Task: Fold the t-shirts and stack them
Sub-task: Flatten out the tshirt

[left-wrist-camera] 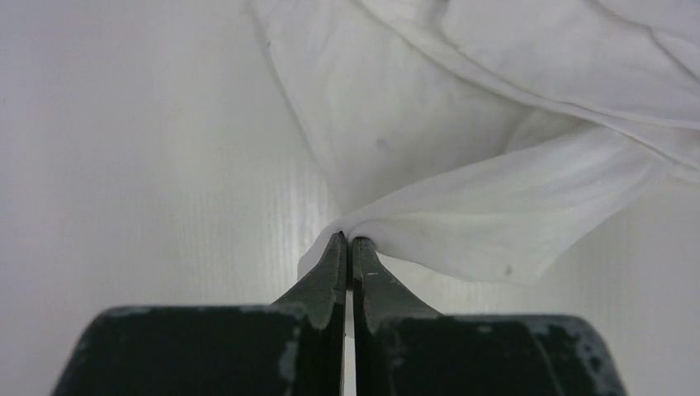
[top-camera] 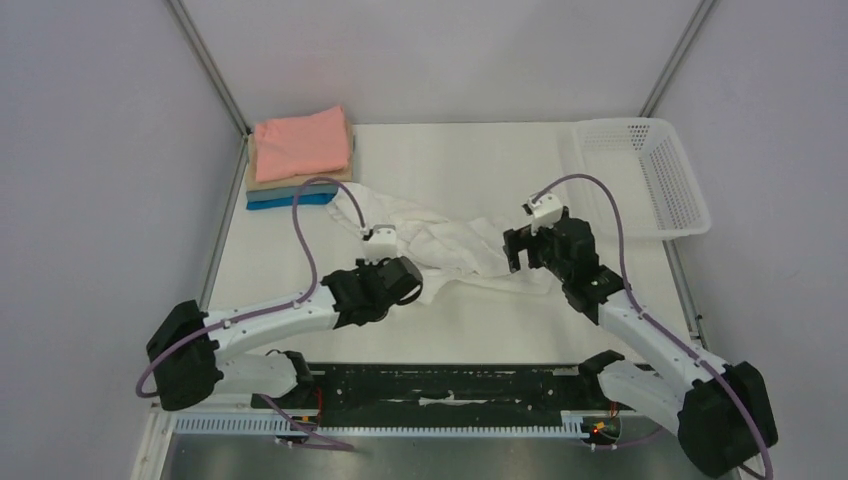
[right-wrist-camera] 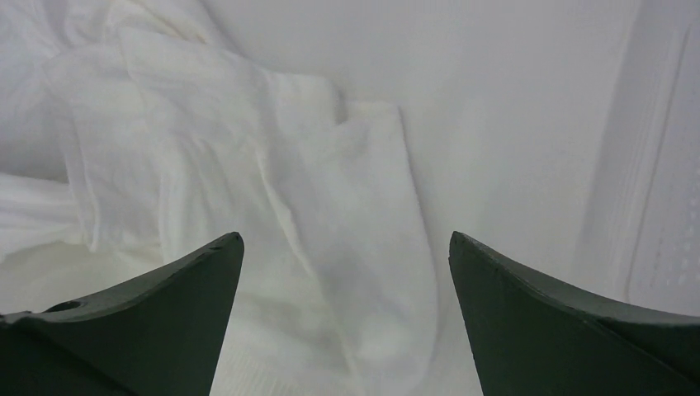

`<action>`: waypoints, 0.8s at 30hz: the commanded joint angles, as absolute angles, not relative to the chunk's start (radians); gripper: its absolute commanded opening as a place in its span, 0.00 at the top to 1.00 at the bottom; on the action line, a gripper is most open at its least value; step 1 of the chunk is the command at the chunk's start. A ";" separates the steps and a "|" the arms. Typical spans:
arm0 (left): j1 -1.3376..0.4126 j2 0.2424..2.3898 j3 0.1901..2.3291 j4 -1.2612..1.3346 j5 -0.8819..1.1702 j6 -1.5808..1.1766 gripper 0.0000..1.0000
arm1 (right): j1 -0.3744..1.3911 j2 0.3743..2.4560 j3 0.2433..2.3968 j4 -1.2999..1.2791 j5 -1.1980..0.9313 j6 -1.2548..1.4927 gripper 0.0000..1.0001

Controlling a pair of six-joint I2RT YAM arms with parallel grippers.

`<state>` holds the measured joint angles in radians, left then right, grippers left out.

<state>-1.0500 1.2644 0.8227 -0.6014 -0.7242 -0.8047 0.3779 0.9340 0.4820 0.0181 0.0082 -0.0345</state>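
White shirt [top-camera: 455, 245] lies crumpled on the table [top-camera: 470, 160], between the arms. Left gripper [left-wrist-camera: 350, 241] is pinched on a thin edge fold. Right gripper [right-wrist-camera: 346, 237] is held wide and empty above the cloth. Risk: so slight a pinch may be lost under pull.

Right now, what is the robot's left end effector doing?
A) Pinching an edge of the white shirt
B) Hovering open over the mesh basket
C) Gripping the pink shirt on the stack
A: the left wrist view shows the left end effector closed tight on a fold of the white t-shirt.
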 commanded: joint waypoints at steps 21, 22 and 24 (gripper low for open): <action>-1.011 0.961 0.509 -0.474 -0.626 -0.789 0.98 | 0.750 1.492 0.798 -0.105 0.436 0.085 0.11; -1.010 0.957 0.505 -0.472 -0.625 -0.789 0.98 | 0.751 1.503 0.802 -0.107 0.432 0.086 0.12; -1.010 0.946 0.499 -0.470 -0.627 -0.790 0.98 | 0.755 1.520 0.807 -0.108 0.417 0.089 0.14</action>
